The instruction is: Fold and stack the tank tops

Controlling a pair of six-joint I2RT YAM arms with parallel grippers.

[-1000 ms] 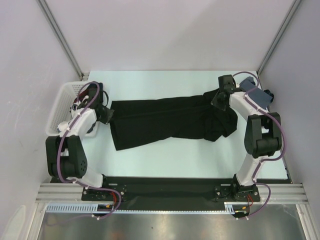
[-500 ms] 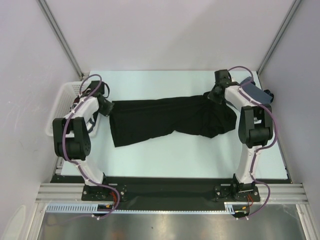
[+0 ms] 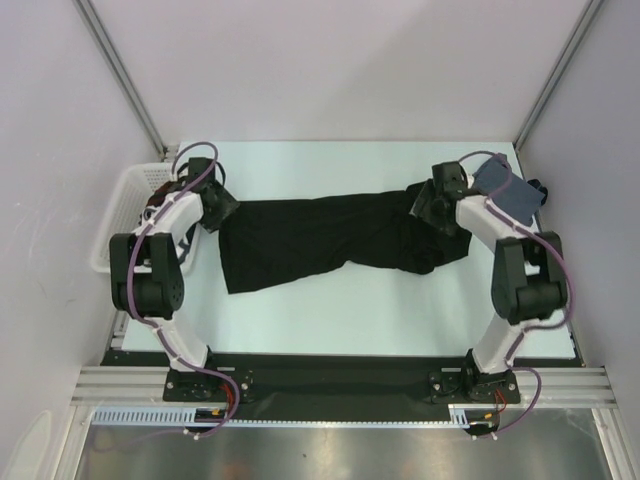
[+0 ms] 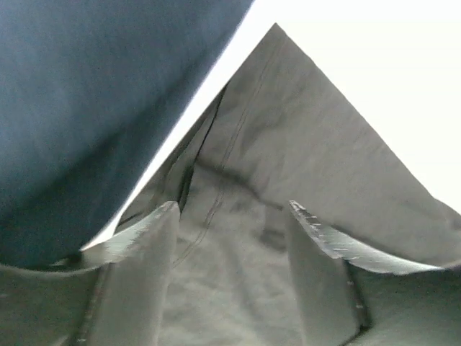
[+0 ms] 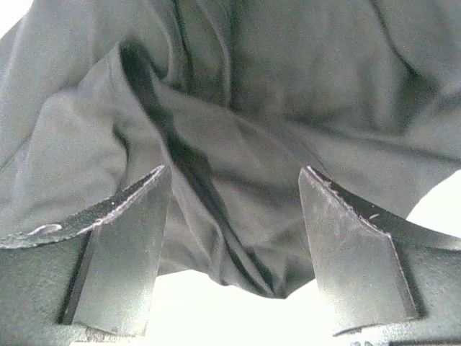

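Left claw [image 3: 218, 206]: jaws open, gripping nothing. The black tank top [image 3: 320, 240] lies flat on the bench [image 3: 330, 310], directly beneath this claw. Right claw [image 3: 428, 205]: jaws open above the bunched opposite end. The blue-grey tank top [image 3: 505, 190] lies just right of it.

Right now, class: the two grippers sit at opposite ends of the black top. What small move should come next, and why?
The left gripper and right gripper stand open, holding nothing, and the black tank top lies stretched out between them, bunched at its right end. So probably shift both a little to new grip points on the cloth, then close on it.
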